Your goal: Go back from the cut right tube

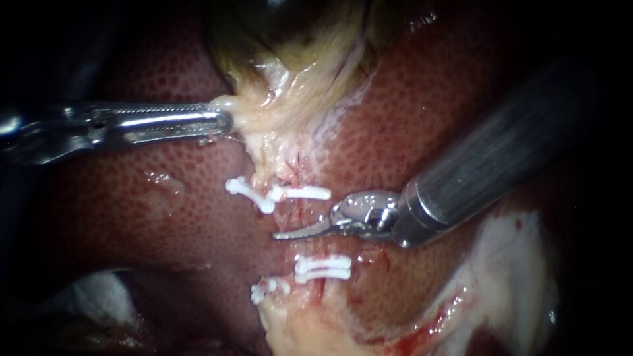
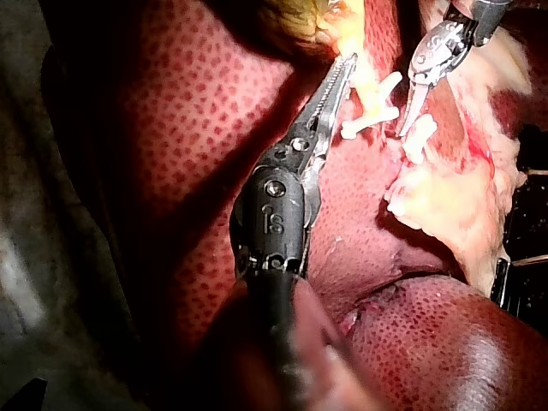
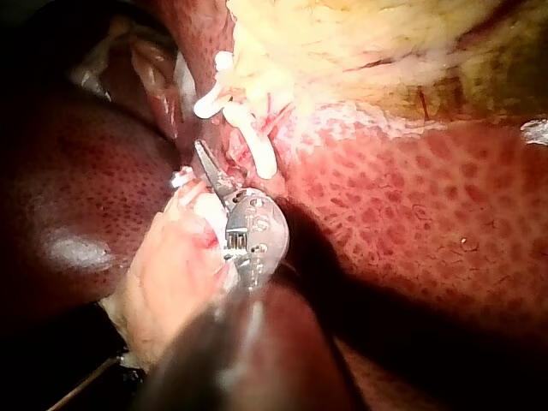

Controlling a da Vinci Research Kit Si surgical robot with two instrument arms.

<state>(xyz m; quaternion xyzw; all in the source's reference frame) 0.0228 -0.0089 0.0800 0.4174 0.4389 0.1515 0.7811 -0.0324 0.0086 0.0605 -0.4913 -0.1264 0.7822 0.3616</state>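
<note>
Endoscope view: my right instrument (image 1: 285,233) comes in from the right and far side with its tip pointing left. It lies in the gap of the cut right tube (image 1: 310,249). Its curved jaws lie together and hold nothing. The tube runs far to near, so the tip sits crosswise to it. The upper clip (image 1: 300,193) is just on the far side of the tip and the lower clips (image 1: 323,267) are just on the near side. I judge the way out is straight back along the shaft, to the right and far, with no swing toward either clip. My left instrument (image 1: 221,122) comes in from the left, jaws clamped on yellow tissue (image 1: 264,112) below the gallbladder (image 1: 290,33). It is well apart from the gap, so the right instrument is the nearer one by a long way.

Left wrist view: the left instrument (image 2: 347,64) has its jaws closed on the yellow tissue ahead of it. Beside it, the right instrument's tip (image 2: 409,116) points in between the white clips (image 2: 377,111), closed and empty.

Right wrist view: the right instrument's thin curved tip (image 3: 204,158) is closed with nothing in it. One clip (image 3: 248,141) lies just ahead of it and a smaller clip is close beside it. I can't make out the tube's cut ends here. The liver (image 3: 411,214) lies to one side of the shaft, and I judge that side gives room to draw back.
</note>
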